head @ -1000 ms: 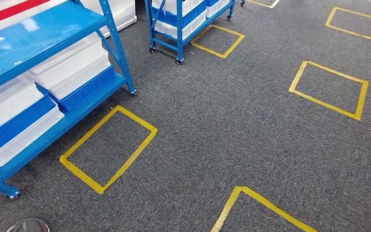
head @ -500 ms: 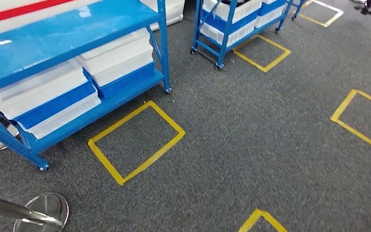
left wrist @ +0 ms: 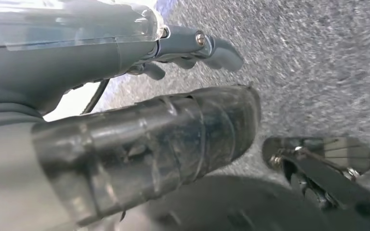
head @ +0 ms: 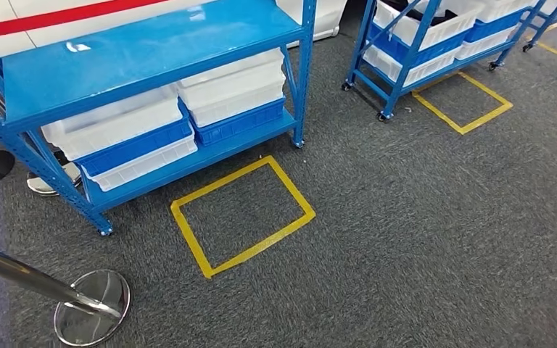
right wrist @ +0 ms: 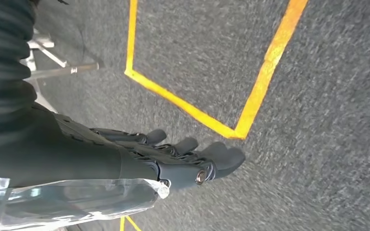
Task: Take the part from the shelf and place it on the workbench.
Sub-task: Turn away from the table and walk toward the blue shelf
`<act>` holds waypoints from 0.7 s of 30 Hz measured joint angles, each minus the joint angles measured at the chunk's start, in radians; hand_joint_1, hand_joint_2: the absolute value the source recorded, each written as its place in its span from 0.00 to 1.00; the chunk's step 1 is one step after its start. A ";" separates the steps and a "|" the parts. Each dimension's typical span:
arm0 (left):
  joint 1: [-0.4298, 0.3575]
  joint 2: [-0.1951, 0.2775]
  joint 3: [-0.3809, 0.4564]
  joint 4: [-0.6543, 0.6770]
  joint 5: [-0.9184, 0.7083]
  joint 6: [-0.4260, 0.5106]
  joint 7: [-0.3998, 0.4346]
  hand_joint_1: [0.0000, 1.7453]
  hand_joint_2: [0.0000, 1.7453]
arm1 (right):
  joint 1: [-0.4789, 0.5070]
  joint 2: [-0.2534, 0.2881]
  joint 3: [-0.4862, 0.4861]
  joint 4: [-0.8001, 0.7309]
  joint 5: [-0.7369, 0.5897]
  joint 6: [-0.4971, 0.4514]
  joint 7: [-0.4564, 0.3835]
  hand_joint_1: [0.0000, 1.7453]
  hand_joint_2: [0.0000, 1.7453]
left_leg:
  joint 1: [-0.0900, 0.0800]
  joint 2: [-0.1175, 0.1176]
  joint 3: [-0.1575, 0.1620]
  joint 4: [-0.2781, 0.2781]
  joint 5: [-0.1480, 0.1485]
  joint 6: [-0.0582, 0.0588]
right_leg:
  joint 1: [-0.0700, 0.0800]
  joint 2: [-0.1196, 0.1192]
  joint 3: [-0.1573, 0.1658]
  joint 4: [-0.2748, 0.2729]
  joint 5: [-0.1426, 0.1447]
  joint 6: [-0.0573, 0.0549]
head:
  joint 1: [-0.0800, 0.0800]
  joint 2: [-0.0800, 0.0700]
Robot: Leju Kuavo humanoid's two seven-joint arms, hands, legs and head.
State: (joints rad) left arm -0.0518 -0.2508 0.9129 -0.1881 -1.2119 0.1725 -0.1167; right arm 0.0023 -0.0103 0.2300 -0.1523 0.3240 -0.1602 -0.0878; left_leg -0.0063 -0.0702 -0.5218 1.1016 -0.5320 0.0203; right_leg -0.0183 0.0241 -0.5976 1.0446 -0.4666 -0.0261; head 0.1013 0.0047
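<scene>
Ahead-left of both hanging hands: blue shelf (head: pixel 152 51), long side slanting across view, stacked bins (head: pixel 120 130) on lower tier; part itself not discernible | left hand (left wrist: pixel 192 45) nearer, fingers loose, empty | right hand (right wrist: pixel 183 159) fingers apart, empty | stanchion base (head: pixel 91 304) close by left hand; carpet ahead open to taped square (head: pixel 243 214)

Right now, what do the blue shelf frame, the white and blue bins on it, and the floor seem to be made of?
The blue shelf frame looks like painted metal: thin straight posts, glossy coat. The white and blue stacked bins seem moulded plastic, smooth with ribbed rims. The grey floor appears to be short-pile carpet, speckled and matte, with yellow tape squares stuck on it.
</scene>
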 joint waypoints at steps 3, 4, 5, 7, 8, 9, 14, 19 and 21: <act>-0.003 0.000 0.000 0.000 0.000 0.000 0.000 0.00 0.00 | 0.003 0.000 0.000 0.000 0.000 0.000 0.000 0.00 1.00 | 0.003 0.057 -0.117 0.167 -0.055 -0.012 | 0.004 -0.037 0.037 -0.011 -0.025 -0.011 | 0.000 0.000; -0.003 0.000 0.000 0.000 0.000 0.000 0.000 0.00 0.00 | 0.003 0.000 0.000 0.000 0.000 0.000 0.000 0.00 1.00 | 0.004 0.061 -0.147 0.194 -0.080 -0.014 | 0.005 -0.050 0.051 -0.012 -0.037 -0.011 | 0.000 0.000; -0.002 0.000 0.000 0.000 0.000 0.000 0.000 0.00 0.00 | 0.002 0.000 0.000 0.000 0.000 0.000 0.000 0.00 1.00 | 0.005 0.063 -0.164 0.194 -0.088 -0.013 | 0.006 -0.061 0.066 -0.012 -0.049 -0.010 | 0.000 0.000; 0.003 0.000 0.000 0.000 0.000 0.000 0.000 0.00 0.00 | 0.001 0.000 0.000 0.000 0.000 0.000 0.000 0.00 1.00 | 0.004 0.076 -0.157 0.111 -0.037 -0.005 | 0.009 -0.086 0.099 -0.013 -0.075 -0.009 | 0.000 0.000; 0.006 0.001 0.000 0.000 0.000 0.000 0.000 0.00 0.00 | 0.001 0.000 0.000 0.001 0.000 0.000 0.000 0.00 1.00 | 0.000 0.097 -0.142 0.050 0.017 0.005 | 0.011 -0.098 0.114 -0.013 -0.088 -0.008 | 0.000 0.000; 0.007 0.002 0.000 0.000 0.000 0.000 0.000 0.00 0.00 | 0.002 0.001 0.000 0.001 0.000 0.000 0.000 0.00 1.00 | -0.005 0.118 -0.131 0.002 0.052 0.013 | 0.013 -0.108 0.126 -0.013 -0.100 -0.004 | 0.000 0.000; 0.004 0.004 0.000 0.000 0.000 0.000 0.000 0.00 0.00 | -0.010 0.004 0.000 -0.001 0.000 0.000 0.000 0.00 1.00 | -0.011 0.109 -0.081 -0.062 0.075 0.035 | 0.007 -0.120 0.173 0.022 -0.119 0.029 | -0.001 0.000; -0.006 0.003 0.000 0.000 0.000 0.000 0.000 0.00 0.00 | -0.013 0.004 0.000 -0.002 0.000 0.000 -0.001 0.00 1.00 | -0.001 0.040 -0.029 -0.073 0.049 0.050 | -0.006 -0.029 0.009 0.251 -0.209 0.047 | 0.000 0.000; -0.003 0.003 0.000 0.000 0.000 0.000 0.000 0.00 0.00 | -0.009 0.004 0.000 -0.002 0.000 0.000 -0.001 0.00 1.00 | 0.003 0.003 -0.001 -0.073 0.027 0.043 | -0.009 -0.027 -0.033 0.241 -0.238 0.055 | 0.000 0.000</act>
State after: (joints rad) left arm -0.0551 -0.2480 0.9130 -0.1881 -1.2119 0.1723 -0.1168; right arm -0.0070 -0.0068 0.2303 -0.1542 0.3242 -0.1606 -0.0887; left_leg -0.0035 -0.0676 -0.5227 1.0285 -0.5051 0.0638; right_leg -0.0278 -0.0030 -0.6306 1.2854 -0.7044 0.0289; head 0.1012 0.0046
